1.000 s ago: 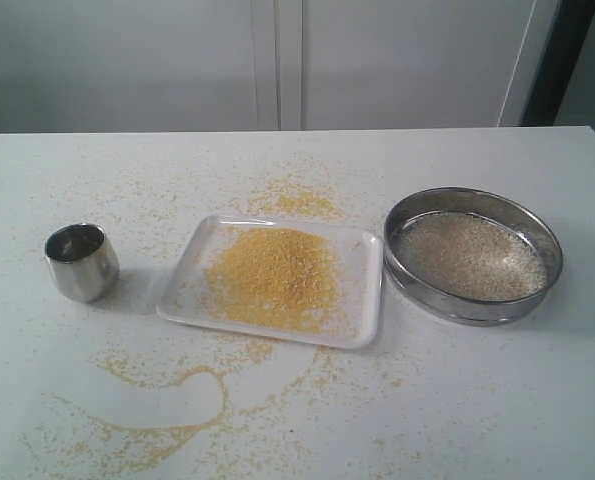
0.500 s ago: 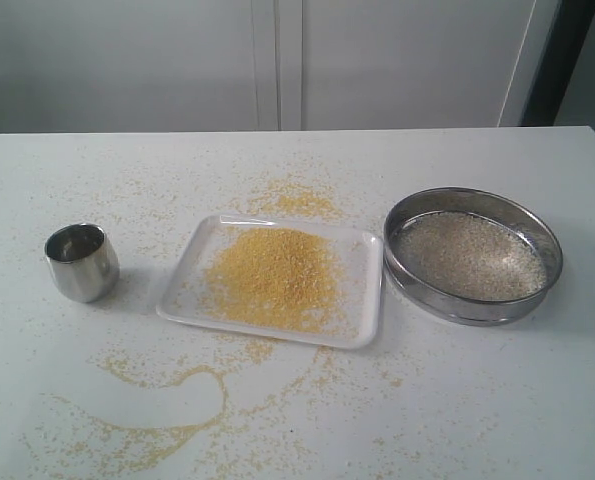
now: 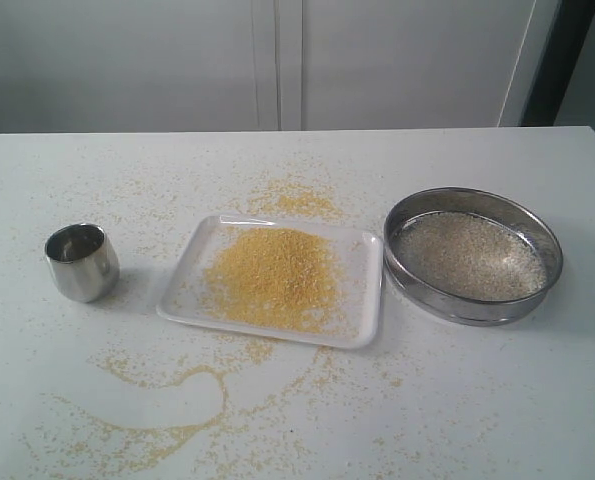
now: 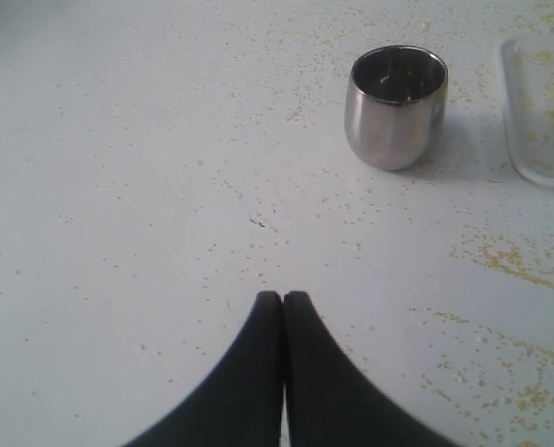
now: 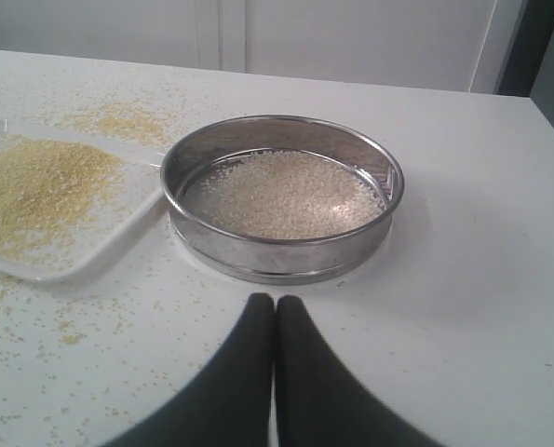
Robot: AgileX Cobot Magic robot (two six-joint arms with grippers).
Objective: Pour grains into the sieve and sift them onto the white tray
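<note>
Your left tool (image 4: 283,300) and right tool (image 5: 275,304) are closed, empty. Yellow grains (image 3: 274,277) heap on the white tray (image 3: 190,292); the sieve (image 3: 465,306), nearer the surface's (image 3: 477,400) right edge, holds paler bits (image 3: 469,257).

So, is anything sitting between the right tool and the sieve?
Nothing visible does. In the right wrist view the right tool is shut and points at the sieve, with only table surface between them. The white tray lies beside the sieve, off that path.
</note>
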